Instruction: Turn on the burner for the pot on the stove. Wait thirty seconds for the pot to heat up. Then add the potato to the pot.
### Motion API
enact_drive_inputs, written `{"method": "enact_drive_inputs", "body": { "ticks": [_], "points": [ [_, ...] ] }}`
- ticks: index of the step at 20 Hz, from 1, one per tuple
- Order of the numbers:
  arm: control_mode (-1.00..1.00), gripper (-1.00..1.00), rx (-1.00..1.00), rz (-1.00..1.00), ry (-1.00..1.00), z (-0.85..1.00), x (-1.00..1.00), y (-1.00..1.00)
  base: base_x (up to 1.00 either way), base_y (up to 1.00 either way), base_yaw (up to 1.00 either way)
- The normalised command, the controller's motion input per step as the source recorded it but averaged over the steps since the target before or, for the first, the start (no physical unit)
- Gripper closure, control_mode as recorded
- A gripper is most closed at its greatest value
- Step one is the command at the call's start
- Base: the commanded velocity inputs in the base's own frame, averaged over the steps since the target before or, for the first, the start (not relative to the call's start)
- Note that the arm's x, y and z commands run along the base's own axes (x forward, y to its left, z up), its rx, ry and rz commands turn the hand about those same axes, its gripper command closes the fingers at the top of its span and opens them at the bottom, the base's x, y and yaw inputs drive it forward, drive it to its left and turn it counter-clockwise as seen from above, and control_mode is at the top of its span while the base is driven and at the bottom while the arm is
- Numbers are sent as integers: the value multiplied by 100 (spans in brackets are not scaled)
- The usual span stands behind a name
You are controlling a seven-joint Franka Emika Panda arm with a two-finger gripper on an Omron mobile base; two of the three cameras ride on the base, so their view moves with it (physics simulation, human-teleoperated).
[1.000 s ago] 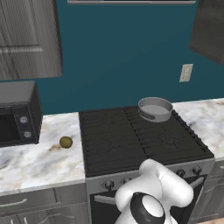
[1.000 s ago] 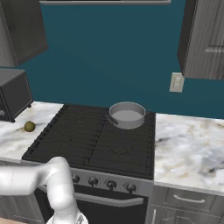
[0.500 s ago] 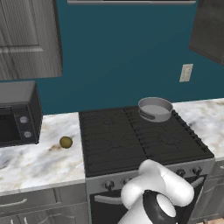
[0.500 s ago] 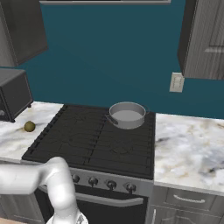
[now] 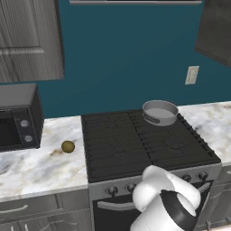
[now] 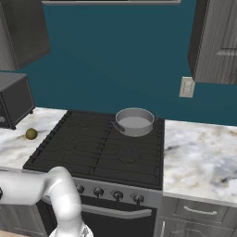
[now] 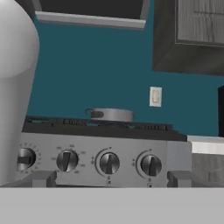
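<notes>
While the white robot arm hangs low in front of the black gas stove, its gripper faces the grey front panel, with the two dark finger tips standing wide apart at the bottom of the hand view and nothing between them. Four round knobs sit in a row on that panel straight ahead of the hand, close to it but not touched.

The wide, shallow grey metal pot with its pale inside stands on the far right burner of the stove, upright, near the teal back wall. In the right base view the same pot sits at the far edge of the grates, just left of the marble counter on the right.

The small round olive-brown potato lies on the marble counter to the left of the stove, well apart from the pot and just beside the stove's left edge. The dark microwave stands further left on that counter. A pale wall outlet is on the wall above and right of the pot. Dark wood cabinets hang at the upper left and upper right.
</notes>
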Motion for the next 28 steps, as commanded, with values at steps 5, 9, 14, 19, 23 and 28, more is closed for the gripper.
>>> {"method": "enact_drive_inputs", "body": {
  "ticks": [5, 9, 14, 19, 23, 28],
  "points": [
    [-100, -100, 0, 0, 8, -2, 31, 2, 0, 0, 0],
    [-100, -100, 0, 0, 0, -3, 34, 8, 0, 0, 0],
    [-100, -100, 0, 0, 1, -1, 40, 8, 0, 0, 0],
    [-100, -100, 0, 2, 2, 0, 49, 0, 0, 0, 0],
    [-100, -100, 0, 4, 7, -17, 46, 0, 0, 0, 0],
    [-100, -100, 0, 2, 2, -25, 38, -3, 0, 0, 0]
  ]
}}
